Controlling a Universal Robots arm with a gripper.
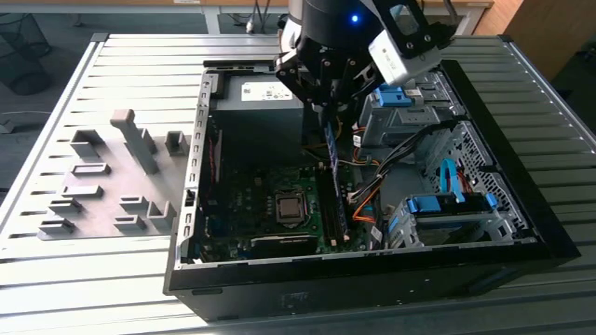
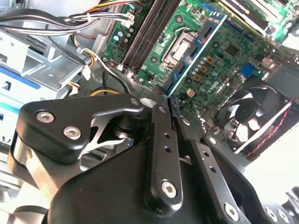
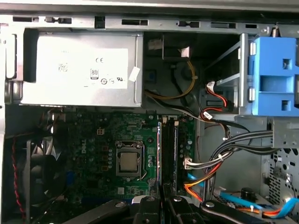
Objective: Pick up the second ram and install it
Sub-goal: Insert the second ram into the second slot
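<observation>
The gripper (image 1: pixel 328 115) hangs over the open computer case (image 1: pixel 521 230), its two black fingers (image 2: pixel 161 140) pinched on the second ram (image 2: pixel 194 56). The board stands on its long edge, held by one end, and reaches down from the fingers toward the motherboard (image 1: pixel 247 202). It is slim and long; in the second wrist view one face shows blue-green with small dark chips along it, while in the exterior view it reads as a thin dark strip with a bluish edge (image 1: pixel 333 167). In the first wrist view it appears edge-on as a narrow pale line (image 3: pixel 159 154) just beside the dark memory slots (image 3: pixel 169 154), running parallel to them. Whether its lower edge touches a slot cannot be told.

Beside the slots sits one processor socket (image 3: pixel 128 161) with a metal frame. One grey power supply (image 3: pixel 77 70) with a white label fills the corner of the case, and one black fan (image 2: pixel 254 116) with red and black leads sits at the motherboard's edge. Bundles of orange, red, black and yellow cables (image 3: pixel 210 168) cross the case floor. Two bright blue drive-bay clips (image 1: pixel 447 204) show in the exterior view, one near the gripper and one near the front. Outside the case, toward the exterior view's left, a grey fixture plate (image 1: pixel 102 188) carries about ten raised blocks on the slatted metal table (image 1: pixel 121 70).
</observation>
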